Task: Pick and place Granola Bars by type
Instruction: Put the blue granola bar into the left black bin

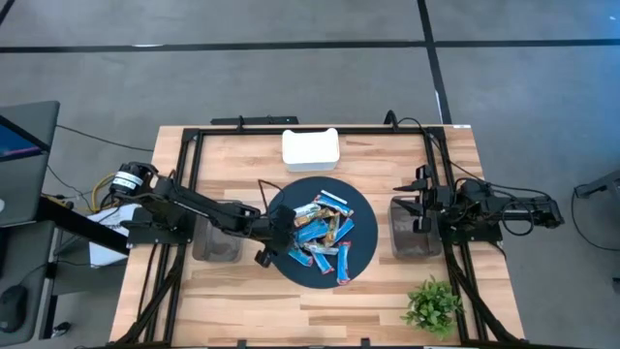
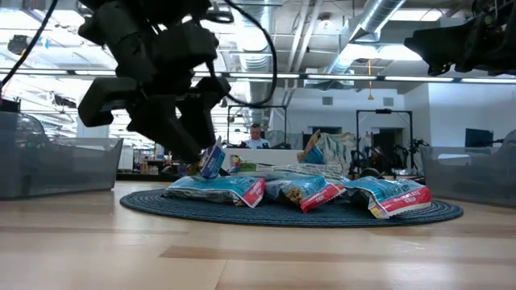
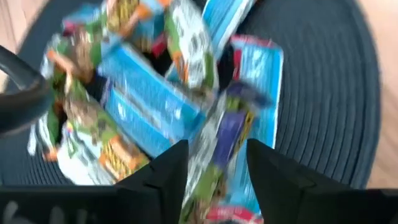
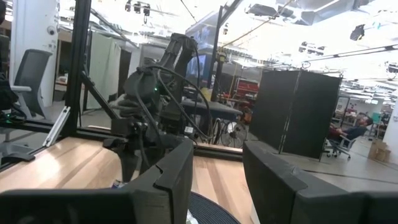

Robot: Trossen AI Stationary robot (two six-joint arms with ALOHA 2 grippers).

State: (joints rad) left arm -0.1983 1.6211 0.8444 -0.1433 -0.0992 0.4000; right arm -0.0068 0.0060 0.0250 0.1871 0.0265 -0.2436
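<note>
Several granola bars (image 1: 325, 233) lie heaped on a round dark mat (image 1: 363, 208) at the table's middle. Most have blue wrappers, some with red ends (image 2: 387, 197). My left gripper (image 1: 274, 236) hangs over the left side of the heap (image 2: 298, 189) and is part open, not yet shut on a bar (image 3: 217, 155). My right gripper (image 4: 217, 174) is open and waits above the grey bin (image 1: 412, 233) at the table's right, touching nothing. My left gripper reaches for one blue-and-purple wrapped bar (image 3: 221, 140) with its two parted fingers (image 3: 168, 171), which lie across the bar. The fingers come from above, slanting in from the table's left. The bar (image 2: 211, 159) stands tilted at the fingertips, just over the heap's left end.
A second grey bin (image 1: 215, 242) sits under the left arm, left of the mat. A white tray (image 1: 310, 148) stands at the far edge and a small green plant (image 1: 431, 305) near the right front corner. Black frame rails (image 1: 189, 194) run along both sides.
</note>
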